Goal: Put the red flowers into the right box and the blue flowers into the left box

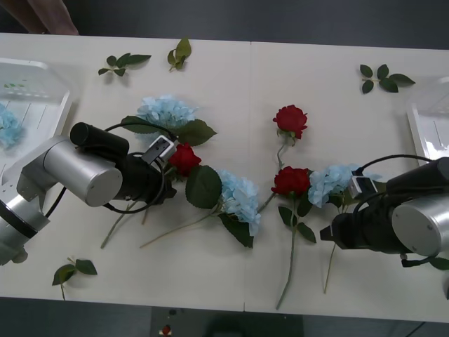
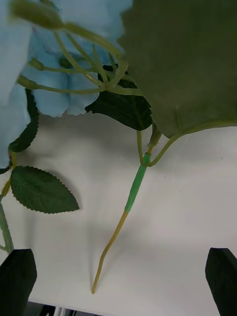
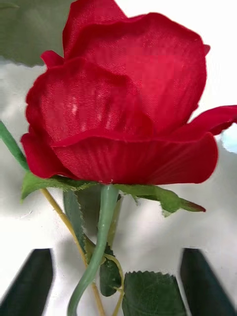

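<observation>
Left gripper [image 3: 118, 281] open, fingers [image 3: 29, 281] straddling stem of red rose [image 1: 184, 158] at table centre-left, not clamped. Right gripper [image 2: 118, 281] open, low over table [image 1: 231, 84], facing stem of blue hydrangea [image 1: 331, 184] near right side. Two more roses [image 1: 290, 119] and [image 1: 290, 181] mid-table. Two more hydrangeas [image 1: 166, 111], [image 1: 240, 195] mid-table, another blue head inside left box [image 1: 52, 105]. Right box [image 1: 421, 133] at right edge.

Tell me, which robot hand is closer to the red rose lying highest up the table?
The right. The left gripper sits off to that rose's left, at another rose. The right gripper is closer, below it by a blue flower.
</observation>
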Action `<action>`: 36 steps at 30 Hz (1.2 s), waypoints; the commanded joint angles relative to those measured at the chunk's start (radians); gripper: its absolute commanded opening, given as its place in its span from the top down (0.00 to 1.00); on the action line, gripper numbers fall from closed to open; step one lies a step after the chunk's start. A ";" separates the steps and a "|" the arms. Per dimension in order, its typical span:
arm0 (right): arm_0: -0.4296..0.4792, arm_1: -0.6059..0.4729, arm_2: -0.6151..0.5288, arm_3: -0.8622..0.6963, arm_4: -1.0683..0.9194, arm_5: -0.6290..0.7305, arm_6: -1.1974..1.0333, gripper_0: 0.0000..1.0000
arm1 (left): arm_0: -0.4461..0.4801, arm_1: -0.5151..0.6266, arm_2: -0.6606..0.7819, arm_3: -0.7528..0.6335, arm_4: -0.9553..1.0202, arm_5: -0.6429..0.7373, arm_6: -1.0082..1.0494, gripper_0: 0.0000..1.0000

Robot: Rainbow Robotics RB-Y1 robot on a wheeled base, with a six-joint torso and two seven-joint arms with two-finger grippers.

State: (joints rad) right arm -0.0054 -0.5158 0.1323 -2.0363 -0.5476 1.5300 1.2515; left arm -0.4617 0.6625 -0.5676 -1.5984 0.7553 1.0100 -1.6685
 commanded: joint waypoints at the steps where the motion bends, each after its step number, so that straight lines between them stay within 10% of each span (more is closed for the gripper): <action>1: -0.010 0.008 0.001 0.033 0.021 -0.045 -0.001 0.00 | -0.025 0.006 0.000 -0.011 -0.016 -0.007 0.024 0.88; 25: -0.079 0.076 0.013 0.205 0.084 -0.103 0.034 0.00 | -0.029 0.012 0.021 -0.052 -0.042 -0.100 0.039 1.00; 27: -0.079 0.076 0.017 0.208 0.086 -0.103 0.034 0.25 | -0.031 0.012 0.034 -0.075 -0.036 -0.099 0.047 1.00; 30: -0.079 0.076 0.017 0.208 0.086 -0.105 0.036 0.95 | -0.029 0.014 0.051 -0.104 -0.024 -0.099 0.064 1.00; 36: -0.079 0.077 0.017 0.208 0.087 -0.105 0.036 1.00 | -0.031 0.023 0.064 -0.175 -0.011 -0.100 0.194 1.00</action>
State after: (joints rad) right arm -0.0764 -0.4439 0.1444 -1.8176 -0.4693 1.4289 1.2576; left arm -0.4618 0.6627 -0.5113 -1.7135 0.7396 0.9159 -1.5737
